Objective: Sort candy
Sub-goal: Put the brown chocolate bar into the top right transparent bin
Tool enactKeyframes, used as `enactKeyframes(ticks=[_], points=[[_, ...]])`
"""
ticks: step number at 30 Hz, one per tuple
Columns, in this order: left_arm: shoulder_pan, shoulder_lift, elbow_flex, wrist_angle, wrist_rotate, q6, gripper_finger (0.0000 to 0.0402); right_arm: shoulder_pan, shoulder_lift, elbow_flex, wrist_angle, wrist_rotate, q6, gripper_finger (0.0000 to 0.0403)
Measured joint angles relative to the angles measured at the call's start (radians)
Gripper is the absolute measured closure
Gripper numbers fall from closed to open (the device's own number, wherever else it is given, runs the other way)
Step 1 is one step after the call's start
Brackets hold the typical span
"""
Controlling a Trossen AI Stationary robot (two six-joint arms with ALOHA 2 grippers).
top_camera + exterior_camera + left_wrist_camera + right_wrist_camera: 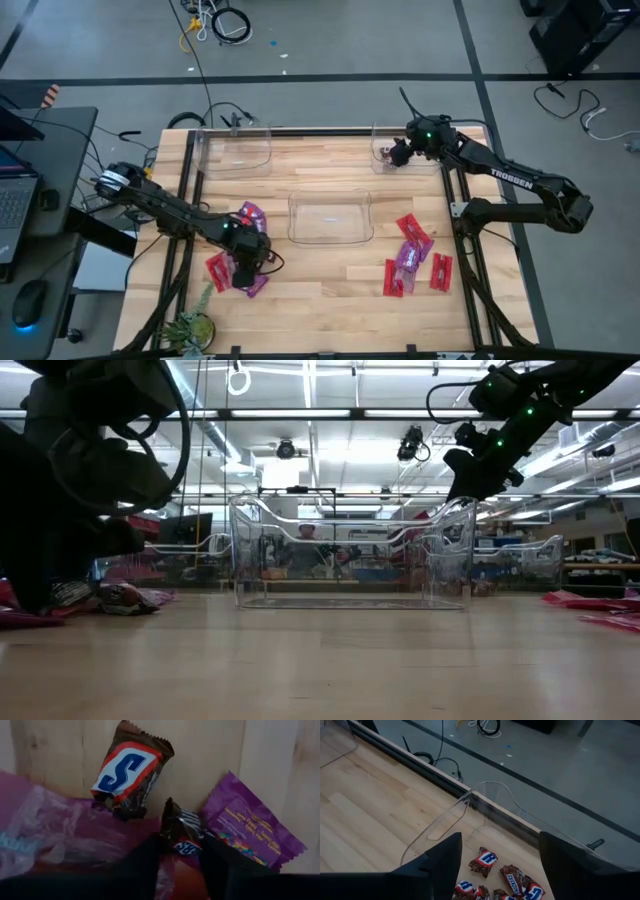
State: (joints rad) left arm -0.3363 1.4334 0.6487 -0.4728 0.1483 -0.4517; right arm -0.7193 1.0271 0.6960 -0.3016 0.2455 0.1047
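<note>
Left tool point(181, 851), near the table's point(330, 290) front-left corner: closing on a brown candy point(181, 827) amid the pile. Risk: a neighbouring purple packet point(250, 832) snags and lifts too. Right tool point(497, 852), far-right corner: open over a bin point(465, 810) holding brown candies.

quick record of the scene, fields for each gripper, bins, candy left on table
left gripper: low in the left candy pile, closing on brown candy
right gripper: open, over the far right bin
far right bin contents: several brown candies
middle bin: looks empty
far left bin: looks empty
loose candy: red and purple packets at right, more around the left gripper
</note>
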Motion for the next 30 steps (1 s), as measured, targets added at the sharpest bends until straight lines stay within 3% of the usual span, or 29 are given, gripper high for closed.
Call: enactKeyframes(ticks=[6,15,19,22,24,30], points=[[0.0,0.0,0.041,-0.072,-0.012,0.038,0.0384,0.0,0.0,0.0,0.0,0.0,-0.003,0.0166],[0.025,-0.105,0.174,-0.217,-0.093,0.114,0.0385,0.049,-0.037,0.006,0.0,-0.001,-0.037,0.0163],[0.083,-0.18,0.214,-0.202,-0.199,0.172,0.0386,0.122,-0.06,0.021,0.02,-0.029,-0.025,0.0162],[0.16,-0.215,0.233,-0.092,-0.282,0.245,0.0386,0.195,-0.054,0.021,0.083,-0.109,-0.027,0.0162],[0.227,-0.227,0.233,-0.002,-0.276,0.295,0.0387,0.247,-0.038,0.021,0.141,-0.172,-0.03,0.0162],[0.44,-0.2,0.233,0.309,-0.052,0.388,0.0387,0.425,0.053,0.021,0.348,-0.224,-0.078,0.0161]])
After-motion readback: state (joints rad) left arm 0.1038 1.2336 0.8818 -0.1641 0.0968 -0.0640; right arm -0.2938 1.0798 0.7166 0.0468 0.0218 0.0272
